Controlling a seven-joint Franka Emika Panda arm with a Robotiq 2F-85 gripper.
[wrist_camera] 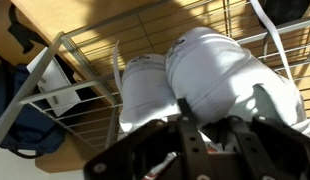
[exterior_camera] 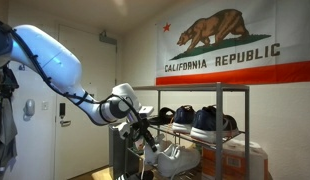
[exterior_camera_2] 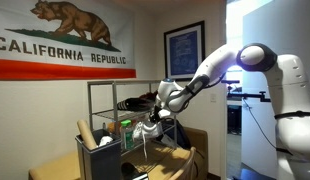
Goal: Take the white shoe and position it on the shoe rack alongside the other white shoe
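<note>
Exterior view, arm: my arm comes in from the side of the door toward the shoe rack.
Exterior view, gripper: my gripper is at the rack's open front, tipped downward, below the top rail.
Exterior view, white shoe: the white shoe shows as a pale shape on a lower tier just under my gripper. It is too small here to separate from its twin.
Exterior view, upper tier: navy sneakers with white soles, side by side.
Exterior view, wall: a California Republic flag hangs above the rack.
Exterior view, reach: my arm crosses below a framed picture, and my gripper is at the shoe rack.
Exterior view, foreground: a grey bin with items in it stands in front of the rack.
Exterior view, jaws: not readable at this size.
Wrist view, white shoe: the white shoe lies heel toward me on the wire shelf of the rack, directly at my gripper.
Wrist view, other white shoe: the other white shoe is on the same shelf, pressed against the first, pointing the same way.
Wrist view, jaws: my dark fingers crowd the heel. I cannot tell whether they grip it or stand apart.
Wrist view, surroundings: wood floor beyond the shelf and a dark blue item beside the rack.
</note>
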